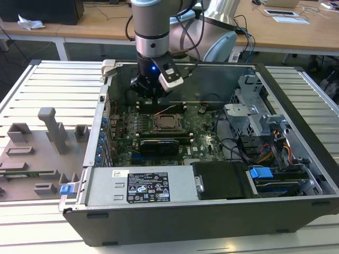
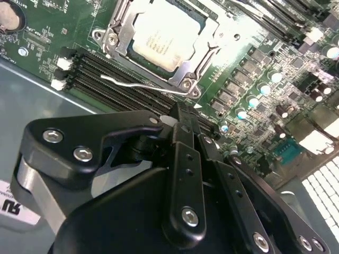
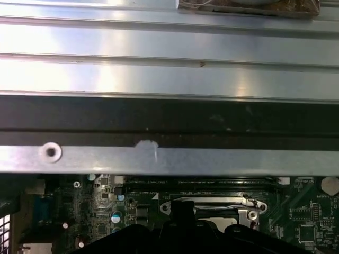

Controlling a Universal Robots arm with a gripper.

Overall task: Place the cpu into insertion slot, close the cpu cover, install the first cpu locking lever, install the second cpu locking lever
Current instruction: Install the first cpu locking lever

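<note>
Surface: a slatted silver aluminium table [image 1: 47, 79] carries an open dark grey computer case [image 1: 212, 222] laid on its side.
Room: light wooden desks [image 1: 296, 32] stand behind the table, with cables trailing over their edge.
Beside the case: a grey moulded fixture tray [image 1: 32, 153] lies on the slats at the exterior view's left.
Inside the case: a green circuit motherboard [image 1: 196, 132] covers the floor. A grey metal power supply box with a white label [image 1: 143, 185] sits along the near wall.
Cpu: the small flat square chip with a pale silver-grey top, the cpu [image 2: 164, 39], is seated in the insertion slot, which is hidden beneath it.
Cpu cover: the thin square silver frame plate, the cpu cover [image 2: 180, 71], lies flat around the chip.
Lever: a thin silver wire lever [image 2: 137, 84] runs along the cover's edge that faces the fingertips.
Gripper: the black two-fingered gripper [image 2: 180, 114] hangs over the long narrow black memory slots [image 2: 106, 74], just beside the socket and apart from the chip.
Fingers: drawn together with no gap seen between them, and holding nothing.
Exterior view: the gripper [image 1: 152, 98] is above the board on the far side of the cpu [image 1: 166, 123].
</note>
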